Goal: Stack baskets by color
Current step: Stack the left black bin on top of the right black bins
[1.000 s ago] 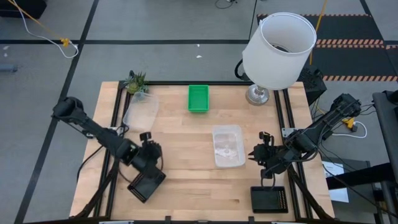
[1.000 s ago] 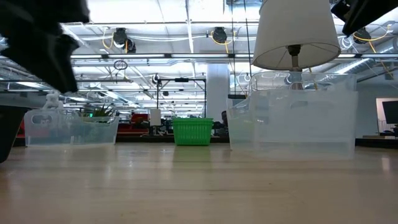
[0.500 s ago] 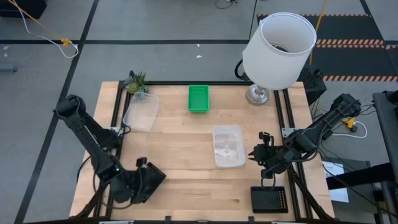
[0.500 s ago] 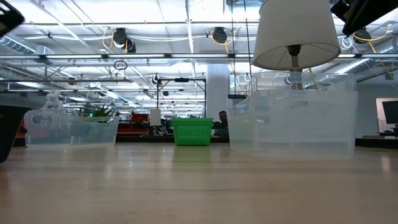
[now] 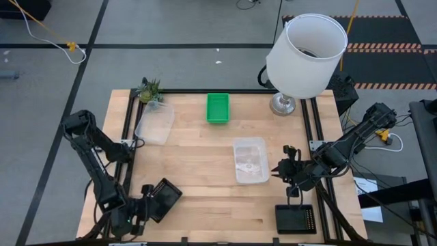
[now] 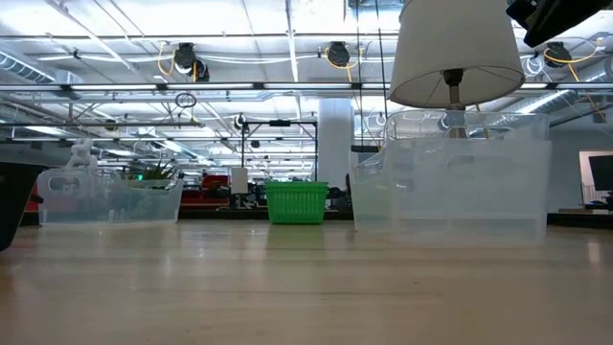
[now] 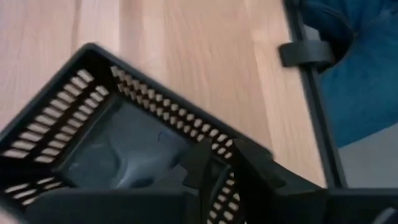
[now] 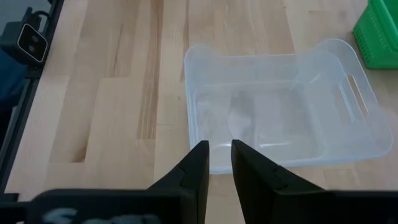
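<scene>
Currently, left to right on the surface (image 5: pixel 205 164): left end effector (image 5: pixel 145 205) sits at the near-left corner, at the rim of a black basket (image 5: pixel 164 198). Wrist view confirms it: fingers (image 7: pixel 208 165) are over the slotted wall of the basket (image 7: pixel 106 143), which rests on the wood.

Far-left corner: small potted plant (image 5: pixel 149 89), and just beside it a clear basket (image 5: pixel 154 123) lying on the surface.

Far edge, centre: green basket (image 5: pixel 218 108), standing alone, well apart from the clear ones. In the low view it shows as the green tray (image 6: pixel 296 203) in the middle distance, with the left clear one (image 6: pixel 108 198) on its left.

Centre-right: second clear basket (image 5: pixel 250 160), flat on the wood; it fills the right half of the low view (image 6: pixel 450 172).

Far-right corner: lamp with white shade (image 5: pixel 305 55).

Right end effector (image 5: pixel 281 169) hovers just beside the centre clear basket, on its right side. Jaws nearly together with a narrow gap, nothing between them; wrist view shows the clear tray (image 8: pixel 280 106) ahead of the fingers (image 8: pixel 196 165).

Near-right edge: second black basket (image 5: pixel 295 219), resting by itself.
</scene>
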